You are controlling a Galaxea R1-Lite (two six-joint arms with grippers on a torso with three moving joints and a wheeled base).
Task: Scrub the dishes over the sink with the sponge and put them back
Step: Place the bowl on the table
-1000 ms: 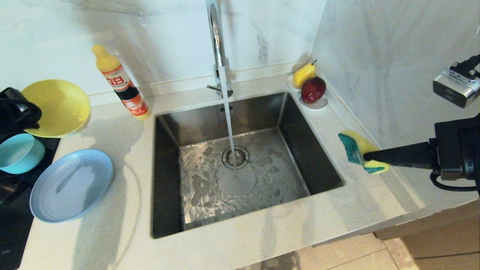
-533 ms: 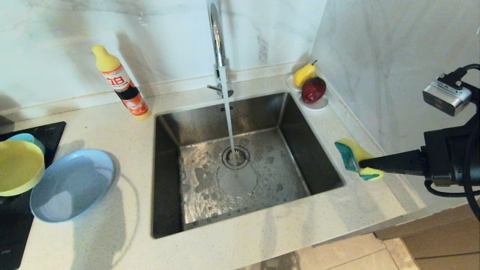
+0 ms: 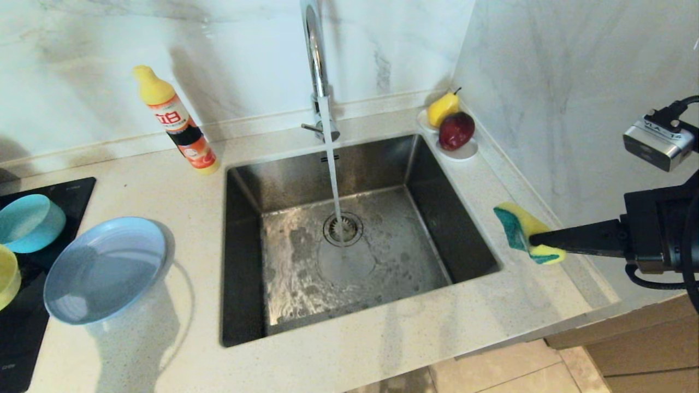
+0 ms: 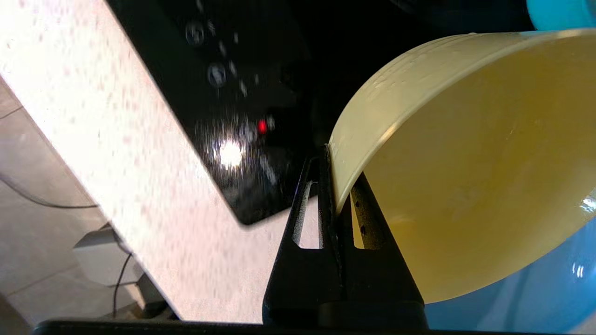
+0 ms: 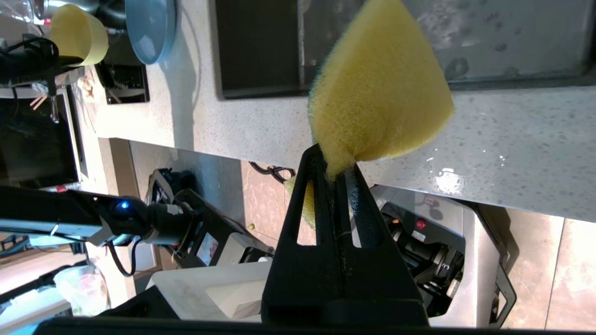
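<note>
My left gripper [image 4: 331, 158] is shut on the rim of the pale yellow-green bowl [image 4: 465, 163], one finger inside and one outside. In the head view only a sliver of that bowl [image 3: 6, 275] shows at the far left edge, over the black cooktop [image 3: 22, 327]. The teal bowl [image 3: 30, 222] sits on the cooktop, and the grey-blue plate [image 3: 104, 269] lies on the counter beside it. To the right of the sink [image 3: 437, 218], my right gripper [image 3: 532, 239] is shut on the yellow-and-green sponge [image 3: 521, 229] above the counter.
Water runs from the chrome faucet [image 3: 314, 60] onto the drain [image 3: 343, 228]. A dish-soap bottle [image 3: 175, 123] leans at the back left. A white dish with a pear and an apple [image 3: 453, 128] stands in the back right corner, by the wall.
My left gripper carried the yellow-green bowl from the back left down and forward to the left edge of the head view, uncovering the teal bowl. The right gripper with the sponge barely moved.
</note>
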